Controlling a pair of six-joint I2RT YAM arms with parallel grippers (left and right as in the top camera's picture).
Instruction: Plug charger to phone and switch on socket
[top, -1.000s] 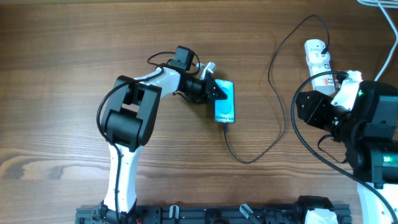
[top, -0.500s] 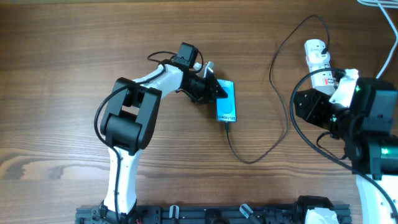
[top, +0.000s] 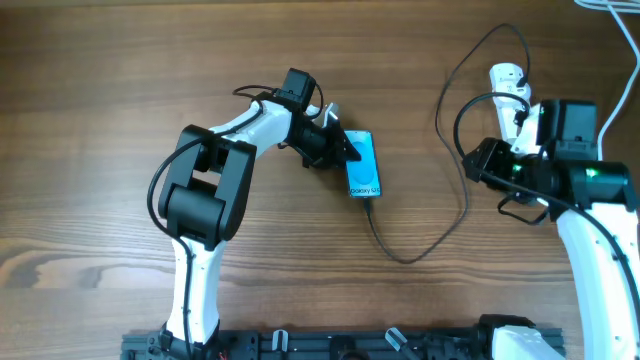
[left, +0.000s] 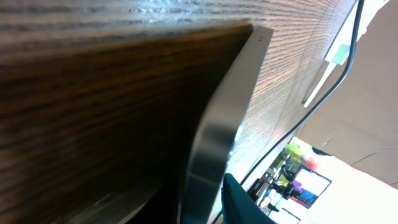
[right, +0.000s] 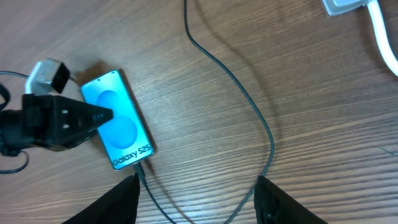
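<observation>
The phone (top: 364, 166) lies on the wooden table with its cyan "Galaxy S25" screen up; it also shows in the right wrist view (right: 121, 127). My left gripper (top: 343, 151) is part open around its left edge, and the left wrist view shows the metal rim (left: 224, 137) between the fingers (left: 211, 202). The charger, a thin black cable (top: 440, 235), has its connector (top: 367, 204) at the phone's bottom end and runs in a loop to the white socket (top: 507, 82). My right gripper (right: 199, 202) is open and empty above the cable (right: 249, 106), below the socket.
The right arm (top: 560, 170) covers the near end of the socket. A thick white lead (right: 380, 37) runs off the top right, next to a white corner of the socket (right: 341, 6). The arm bases stand along the front edge.
My right arm has moved down and to the left, over the socket's near end, with its wrist now facing the phone. The left gripper and phone have shifted slightly.
</observation>
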